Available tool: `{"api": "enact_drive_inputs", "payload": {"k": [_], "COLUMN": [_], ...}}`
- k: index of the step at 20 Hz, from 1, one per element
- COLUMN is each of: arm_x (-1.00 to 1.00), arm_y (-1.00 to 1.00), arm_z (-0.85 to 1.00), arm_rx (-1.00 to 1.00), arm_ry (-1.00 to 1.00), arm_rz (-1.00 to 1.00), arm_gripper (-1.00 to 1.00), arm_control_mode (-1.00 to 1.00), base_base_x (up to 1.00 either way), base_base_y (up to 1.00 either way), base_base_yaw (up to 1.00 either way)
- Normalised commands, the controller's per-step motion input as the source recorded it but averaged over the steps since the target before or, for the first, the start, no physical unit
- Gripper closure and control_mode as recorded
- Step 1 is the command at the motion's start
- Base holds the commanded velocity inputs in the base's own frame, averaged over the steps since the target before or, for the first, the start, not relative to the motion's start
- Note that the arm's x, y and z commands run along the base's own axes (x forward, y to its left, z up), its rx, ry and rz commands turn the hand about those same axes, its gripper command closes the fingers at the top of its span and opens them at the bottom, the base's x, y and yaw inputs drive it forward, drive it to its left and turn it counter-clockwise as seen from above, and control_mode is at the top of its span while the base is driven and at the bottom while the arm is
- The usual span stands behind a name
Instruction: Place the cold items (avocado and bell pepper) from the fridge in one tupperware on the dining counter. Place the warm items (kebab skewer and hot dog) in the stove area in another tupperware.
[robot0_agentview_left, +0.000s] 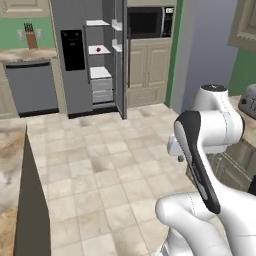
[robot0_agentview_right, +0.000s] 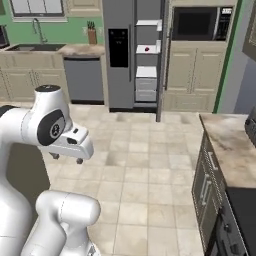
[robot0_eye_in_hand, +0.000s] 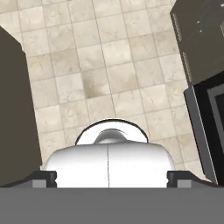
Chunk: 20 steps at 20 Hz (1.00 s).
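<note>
The fridge (robot0_agentview_left: 75, 60) (robot0_agentview_right: 120, 55) stands at the far wall with its right door swung open on white shelves. A tiny red bell pepper (robot0_agentview_left: 98, 49) (robot0_agentview_right: 146, 49) lies on the middle shelf. A strip of the dining counter (robot0_agentview_left: 9, 165) shows at the left edge, with a marbled top and a dark side. My gripper (robot0_agentview_right: 67, 159) (robot0_eye_in_hand: 111, 178) hangs open over the tiled floor, far from the fridge, with nothing between its fingertips (robot0_eye_in_hand: 43, 178). The avocado, kebab skewer, hot dog and both tupperware are out of view.
A wall counter (robot0_agentview_right: 227, 145) with a black stove (robot0_agentview_right: 242, 210) runs along my right, and a toaster (robot0_agentview_left: 248, 100) sits on it. A dishwasher (robot0_agentview_left: 31, 87), sink (robot0_agentview_right: 30, 47) and microwave (robot0_agentview_right: 200, 22) line the far wall. Open tiled floor (robot0_agentview_left: 110, 165) lies between me and the fridge.
</note>
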Motion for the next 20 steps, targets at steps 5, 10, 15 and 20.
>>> {"api": "enact_drive_inputs", "payload": {"k": [5,10,15,20], "arm_x": [0.0,0.0,0.0,0.0], "arm_y": [0.0,0.0,0.0,0.0], "arm_z": [0.0,0.0,0.0,0.0], "arm_rx": [0.0,0.0,0.0,0.0], "arm_ry": [0.0,0.0,0.0,0.0], "arm_rz": [0.0,0.0,0.0,0.0], "arm_gripper": [-1.0,-1.0,-1.0,-1.0], "arm_control_mode": [1.0,1.0,1.0,1.0], "base_base_x": [1.0,1.0,1.0,1.0], "base_base_y": [-0.09,0.0,0.01,0.01], "base_base_yaw": [0.04,0.0,0.0,0.0]}}
